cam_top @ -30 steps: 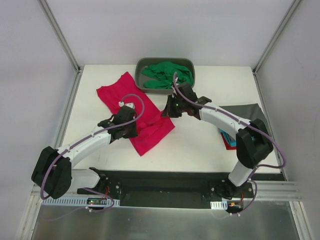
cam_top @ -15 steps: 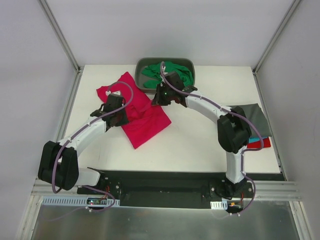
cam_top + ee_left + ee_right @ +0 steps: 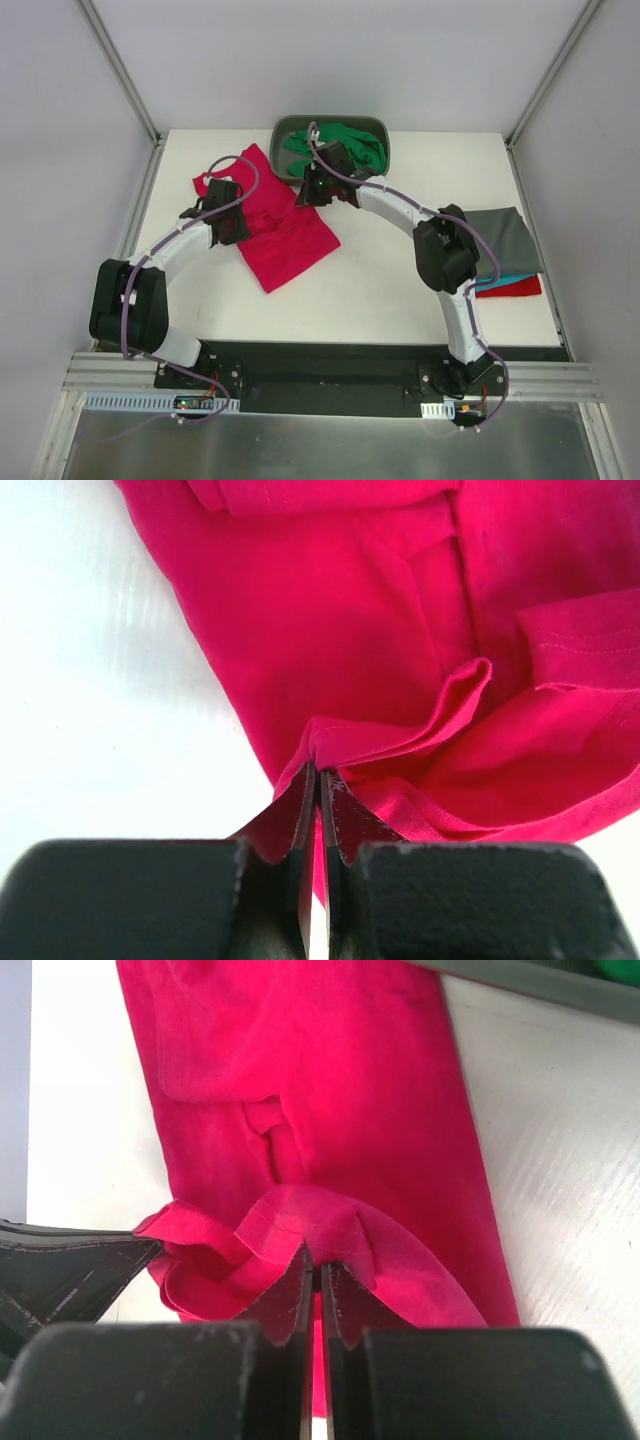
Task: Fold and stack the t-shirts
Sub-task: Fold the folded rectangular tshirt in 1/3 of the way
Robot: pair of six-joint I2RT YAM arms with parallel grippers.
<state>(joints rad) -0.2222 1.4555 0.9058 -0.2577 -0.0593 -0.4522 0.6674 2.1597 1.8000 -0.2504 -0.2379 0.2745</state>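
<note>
While left tool (image 3: 318, 772) and right tool (image 3: 316, 1265), both clamped on crimson-pink t-shirt (image 3: 290, 240) edge, haul it rearward, fold looks half done.

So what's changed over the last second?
Both arms swung toward the far left, the left gripper and right gripper staying shut on the crimson-pink t-shirt and dragging its near part along. The green t-shirt in the grey tub and the folded stack at right stayed put.

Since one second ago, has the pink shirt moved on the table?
Yes. In the top view, the near end of the pink shirt has been drawn away from the near edge of the table, toward the grey tub and slightly left.
</note>
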